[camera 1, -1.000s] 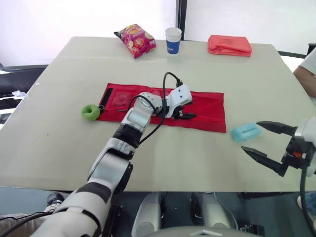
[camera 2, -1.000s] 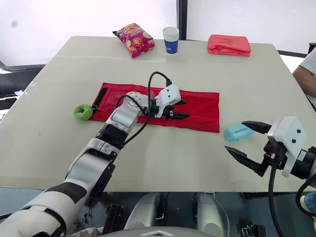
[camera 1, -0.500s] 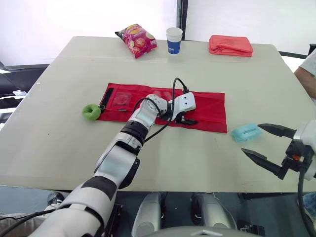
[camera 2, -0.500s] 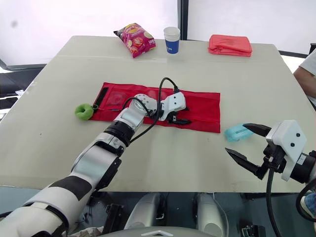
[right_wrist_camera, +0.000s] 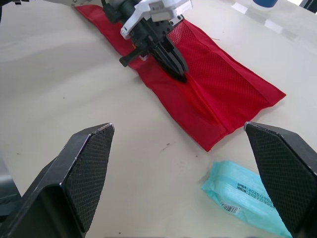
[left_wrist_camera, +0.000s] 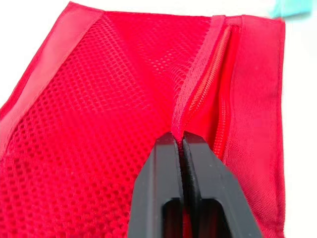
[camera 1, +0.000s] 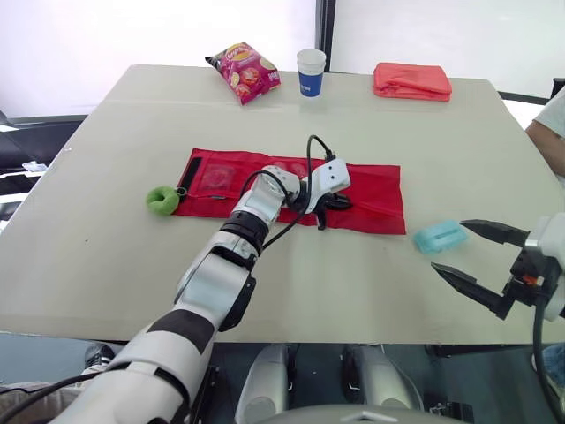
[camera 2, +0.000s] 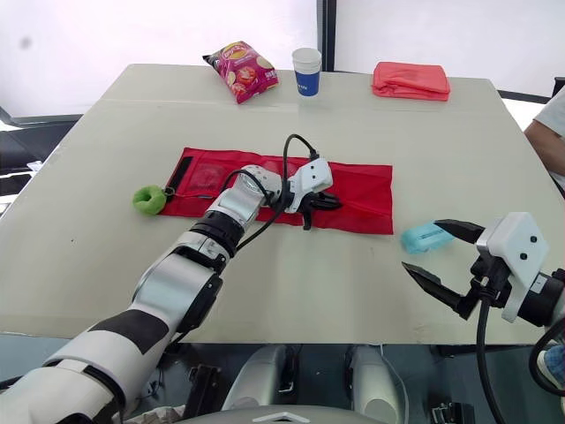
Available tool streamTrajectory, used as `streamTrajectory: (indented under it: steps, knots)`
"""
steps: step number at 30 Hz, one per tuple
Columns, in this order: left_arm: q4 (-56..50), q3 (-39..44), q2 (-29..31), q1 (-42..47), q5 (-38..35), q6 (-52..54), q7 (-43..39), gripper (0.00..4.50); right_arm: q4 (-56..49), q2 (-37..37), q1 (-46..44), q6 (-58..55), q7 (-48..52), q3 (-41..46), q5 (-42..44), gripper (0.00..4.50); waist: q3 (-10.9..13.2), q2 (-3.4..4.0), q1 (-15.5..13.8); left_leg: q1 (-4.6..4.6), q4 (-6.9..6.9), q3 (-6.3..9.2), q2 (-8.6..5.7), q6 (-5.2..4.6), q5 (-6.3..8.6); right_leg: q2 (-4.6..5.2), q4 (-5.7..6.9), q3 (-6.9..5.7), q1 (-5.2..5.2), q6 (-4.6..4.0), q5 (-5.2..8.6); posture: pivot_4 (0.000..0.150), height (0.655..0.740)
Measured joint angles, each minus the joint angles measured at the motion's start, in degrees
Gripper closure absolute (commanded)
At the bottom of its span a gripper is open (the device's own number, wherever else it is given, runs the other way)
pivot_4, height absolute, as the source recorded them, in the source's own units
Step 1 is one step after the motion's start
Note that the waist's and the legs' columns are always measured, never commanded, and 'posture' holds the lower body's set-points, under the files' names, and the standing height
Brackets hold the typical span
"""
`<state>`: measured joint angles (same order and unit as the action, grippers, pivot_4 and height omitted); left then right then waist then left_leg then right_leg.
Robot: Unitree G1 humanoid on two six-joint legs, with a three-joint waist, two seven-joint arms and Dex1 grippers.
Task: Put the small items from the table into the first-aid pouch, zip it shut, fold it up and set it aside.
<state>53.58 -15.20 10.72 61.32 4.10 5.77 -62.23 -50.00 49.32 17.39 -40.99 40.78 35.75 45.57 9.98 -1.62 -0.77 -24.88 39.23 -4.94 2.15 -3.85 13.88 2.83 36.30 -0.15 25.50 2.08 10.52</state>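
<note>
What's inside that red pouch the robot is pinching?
In the red pouch, the mesh beside the left fingers, shut on its zipper edge, shows just red lining. Anything deeper is covered by fabric.

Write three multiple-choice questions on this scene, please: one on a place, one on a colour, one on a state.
1. Where does the blue packet lie?
A. On the table, past the right end of the pouch
B. On top of the pouch
C. On the floor

2. What colour is the small roll at the pouch's left end?
A. Yellow
B. Green
C. Black

3. What state is the left gripper in?
A. Wide open above the table
B. Holding the blue packet
C. Shut on the pouch

Answers: 1 A, the packet lies on bare table, apart from the pouch; 2 B, it is bright green; 3 C, the left wrist view shows its fingers pinching the red fabric.
</note>
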Motion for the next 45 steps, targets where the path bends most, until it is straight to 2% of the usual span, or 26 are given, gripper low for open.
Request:
streamTrajectory:
  steps: [11,16,20,24,25,29,31,34,38,40,42,43,45]
  knots:
    - [-16.49,4.44,4.48,-6.61,-6.20,18.76,-1.18,4.44,0.10,1.32,-2.07,-0.02,0.46,5.53,7.28,0.00,0.00,0.00,0.04,0.02,0.00,0.02,0.01,0.00,0.00,0.00,0.03,0.00,-0.01,0.01,-0.01,0.150,0.7400]
    - [-21.20,5.15,5.14,-7.77,-7.88,23.64,0.01,4.44,2.42,7.08,-2.69,-0.63,0.38,2.93,3.05,0.00,0.00,0.00,0.01,0.02,0.01,0.01,-0.01,0.00,0.00,0.01,0.03,0.00,-0.01,-0.01,0.00,0.150,0.7400]
    - [-21.55,4.77,4.39,-8.37,-7.87,23.59,1.73,4.44,10.39,18.20,-7.45,3.33,4.02,-11.44,-10.28,0.00,-0.02,0.01,0.17,0.07,0.03,-0.08,-0.01,0.00,0.00,0.00,0.03,0.03,0.00,-0.01,0.01,0.150,0.7400]
    - [-21.42,3.92,3.11,-8.62,-7.70,22.51,3.28,4.44,19.36,21.38,-18.11,5.75,8.97,-24.18,-16.43,0.00,0.00,0.03,0.05,0.02,0.00,-0.07,-0.03,0.00,0.00,0.00,0.02,0.04,0.04,-0.06,-0.02,0.150,0.7400]
    - [-21.27,3.92,2.92,-8.72,-7.65,22.06,3.74,4.44,23.20,21.66,-23.24,7.56,11.34,-29.74,-19.76,0.00,0.00,0.03,0.08,0.02,0.02,-0.07,-0.04,0.00,-0.01,0.00,0.01,0.04,0.03,-0.06,-0.02,0.150,0.7400]
    - [-20.88,3.67,1.79,-8.71,-7.64,20.95,4.78,4.44,35.90,21.31,-35.75,14.28,18.85,-43.91,-31.37,0.00,0.01,0.05,-0.07,0.00,0.03,-0.08,-0.06,0.00,-0.01,0.00,0.00,0.04,0.05,-0.06,-0.02,0.150,0.7400]
    - [-20.48,3.56,1.64,-8.69,-7.60,20.43,5.19,4.44,43.19,18.88,-41.91,18.78,22.38,-49.28,-36.86,0.00,0.01,0.05,0.07,0.00,0.06,-0.18,-0.11,0.00,-0.01,-0.01,0.00,0.08,0.07,-0.05,-0.05,0.150,0.7400]
    - [-20.27,3.26,0.85,-8.74,-7.59,19.33,5.80,4.44,53.94,14.97,-49.40,25.39,26.43,-54.94,-43.72,0.00,0.02,0.08,0.12,0.02,0.06,-0.20,-0.12,0.01,-0.01,-0.03,0.03,0.08,0.07,0.08,-0.15,0.150,0.7400]
    - [-19.90,2.99,0.41,-8.70,-7.52,17.96,6.23,4.44,63.40,11.83,-54.08,30.28,31.01,-57.68,-47.96,0.00,0.02,0.08,0.01,0.01,0.05,-0.21,-0.12,0.02,-0.02,-0.05,0.03,0.07,0.07,0.01,-0.24,0.150,0.7400]
    - [-19.23,2.99,0.21,-8.62,-7.50,17.41,6.42,4.50,66.77,9.74,-55.19,30.76,32.74,-57.87,-48.79,0.50,0.02,0.08,0.08,0.02,0.06,-0.22,-0.12,0.02,-0.02,-0.05,0.04,0.08,0.07,0.01,-0.25,0.150,0.7400]
    - [-19.05,2.98,0.18,-8.61,-7.48,17.17,6.54,4.50,68.68,8.39,-55.96,29.89,34.32,-57.70,-48.52,1.28,0.02,0.09,0.10,0.02,0.07,-0.21,-0.11,0.03,-0.03,-0.05,0.05,0.08,0.07,0.01,-0.26,0.150,0.7400]
    - [-19.05,2.98,0.18,-8.61,-7.48,17.04,6.57,4.50,68.61,8.26,-55.92,29.25,34.82,-57.54,-48.22,1.52,0.02,0.09,0.10,0.03,0.07,-0.21,-0.10,0.03,-0.03,-0.05,0.08,0.08,0.07,0.01,-0.26,0.150,0.7400]
    - [-19.05,2.94,0.07,-8.61,-7.49,16.91,6.69,4.50,66.43,7.95,-54.21,25.85,35.02,-55.31,-46.64,2.41,0.02,0.09,0.05,0.03,0.07,-0.18,-0.08,0.03,-0.02,-0.04,0.09,0.07,0.07,0.00,-0.26,0.150,0.7400]
